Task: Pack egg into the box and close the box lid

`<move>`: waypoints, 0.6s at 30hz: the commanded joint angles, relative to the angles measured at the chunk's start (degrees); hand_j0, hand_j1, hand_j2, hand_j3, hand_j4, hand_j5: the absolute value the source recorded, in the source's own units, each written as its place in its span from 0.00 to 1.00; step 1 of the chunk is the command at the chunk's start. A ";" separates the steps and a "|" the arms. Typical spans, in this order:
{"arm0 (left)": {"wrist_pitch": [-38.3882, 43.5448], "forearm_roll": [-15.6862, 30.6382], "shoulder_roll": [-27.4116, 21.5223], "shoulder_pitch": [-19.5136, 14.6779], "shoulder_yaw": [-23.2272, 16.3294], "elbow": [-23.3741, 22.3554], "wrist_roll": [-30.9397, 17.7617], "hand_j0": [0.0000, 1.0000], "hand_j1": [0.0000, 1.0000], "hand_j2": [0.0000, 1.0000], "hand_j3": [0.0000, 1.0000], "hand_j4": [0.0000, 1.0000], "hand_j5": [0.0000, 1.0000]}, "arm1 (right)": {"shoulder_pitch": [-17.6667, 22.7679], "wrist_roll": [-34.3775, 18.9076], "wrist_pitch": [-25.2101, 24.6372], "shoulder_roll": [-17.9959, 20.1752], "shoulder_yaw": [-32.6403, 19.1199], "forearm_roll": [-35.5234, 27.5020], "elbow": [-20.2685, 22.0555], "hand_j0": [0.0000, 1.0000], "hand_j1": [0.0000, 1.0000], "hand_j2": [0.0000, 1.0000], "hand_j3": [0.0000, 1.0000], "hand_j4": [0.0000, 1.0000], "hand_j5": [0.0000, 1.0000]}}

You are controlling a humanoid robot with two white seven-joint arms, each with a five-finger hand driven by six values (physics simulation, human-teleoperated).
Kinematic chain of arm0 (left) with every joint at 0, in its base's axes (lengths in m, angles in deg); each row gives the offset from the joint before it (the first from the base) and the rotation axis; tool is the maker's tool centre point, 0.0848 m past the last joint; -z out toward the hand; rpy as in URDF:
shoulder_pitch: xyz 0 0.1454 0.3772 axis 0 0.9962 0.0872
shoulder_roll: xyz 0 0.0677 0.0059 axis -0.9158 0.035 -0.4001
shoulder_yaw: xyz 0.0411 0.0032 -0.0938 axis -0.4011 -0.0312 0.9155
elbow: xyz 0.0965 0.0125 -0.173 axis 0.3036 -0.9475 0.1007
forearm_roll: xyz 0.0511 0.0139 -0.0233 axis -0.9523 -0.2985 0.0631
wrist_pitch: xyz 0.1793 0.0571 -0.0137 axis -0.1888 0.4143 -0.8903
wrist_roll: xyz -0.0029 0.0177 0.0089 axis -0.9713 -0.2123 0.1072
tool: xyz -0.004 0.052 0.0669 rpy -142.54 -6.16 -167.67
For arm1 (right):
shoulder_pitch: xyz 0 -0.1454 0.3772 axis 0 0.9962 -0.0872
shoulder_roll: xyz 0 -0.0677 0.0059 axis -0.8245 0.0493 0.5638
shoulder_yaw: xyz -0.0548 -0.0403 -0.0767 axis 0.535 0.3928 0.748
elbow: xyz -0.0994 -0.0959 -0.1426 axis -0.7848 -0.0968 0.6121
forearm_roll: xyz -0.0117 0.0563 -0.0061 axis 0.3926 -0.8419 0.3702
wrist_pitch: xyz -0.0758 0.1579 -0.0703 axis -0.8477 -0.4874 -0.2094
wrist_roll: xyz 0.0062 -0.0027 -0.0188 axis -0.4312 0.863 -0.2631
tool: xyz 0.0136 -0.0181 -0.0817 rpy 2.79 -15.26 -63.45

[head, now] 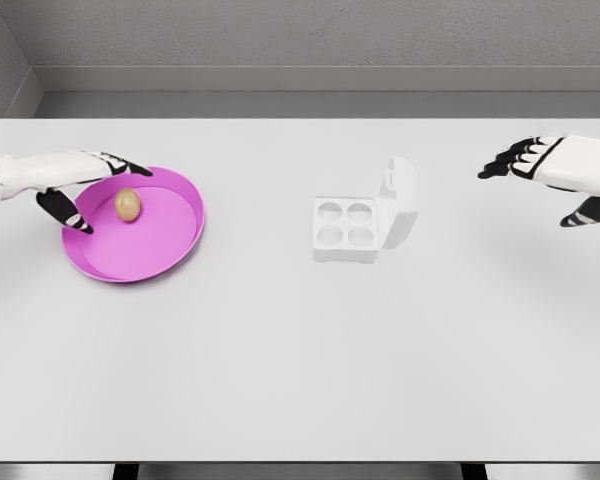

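Observation:
A tan egg (127,205) lies in a shallow pink dish (170,245) on the left of the white table. My left hand (92,192) reaches over the dish's left rim, fingers spread around the egg without touching it, thumb below and fingers above. The white egg box (345,228) sits right of centre with four empty cups. Its lid (398,202) stands open on the right side. My right hand (540,180) hovers at the far right, fingers relaxed and holding nothing, well away from the box.
The white table (300,370) spans the whole view, with its front edge near the bottom. A grey wall rises behind the far edge.

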 commanded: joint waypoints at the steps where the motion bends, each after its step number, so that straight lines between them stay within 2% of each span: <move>1: 0.14 -0.19 0.29 0.09 -0.06 0.16 -0.21 1.00 1.00 1.00 1.00 1.00 1.00 | 0.00 0.03 -0.17 0.20 0.24 -0.48 -0.26 1.00 1.00 1.00 1.00 1.00 1.00; 7: 0.14 -0.19 -0.15 0.18 -0.15 0.34 -1.79 1.00 1.00 1.00 1.00 1.00 1.00 | -0.09 0.03 -0.17 0.20 -0.02 -0.04 -0.43 1.00 1.00 1.00 1.00 1.00 1.00; 11: 0.14 -4.05 0.82 0.09 -0.24 0.34 -3.74 1.00 1.00 1.00 1.00 1.00 1.00 | -0.35 0.03 -0.17 0.20 -0.02 -0.04 -0.43 1.00 1.00 1.00 1.00 1.00 1.00; 14: 0.14 -4.50 1.78 -0.35 0.03 0.34 -3.74 0.94 0.94 0.94 0.94 0.94 0.94 | -0.44 0.03 -0.17 0.20 -0.11 -0.04 -0.43 1.00 1.00 1.00 1.00 1.00 1.00; 15: 0.14 -4.58 2.22 -0.35 0.03 0.34 -3.74 0.89 0.89 0.89 0.89 0.89 0.89 | -0.53 0.03 -0.17 0.20 -0.02 -0.04 -0.35 1.00 1.00 1.00 1.00 1.00 1.00; 18: 0.14 -4.67 3.89 -0.79 0.20 -0.01 -3.74 0.89 0.89 0.89 0.89 0.89 0.89 | -0.53 0.03 -0.17 0.20 -0.11 0.05 -0.26 1.00 1.00 1.00 1.00 1.00 1.00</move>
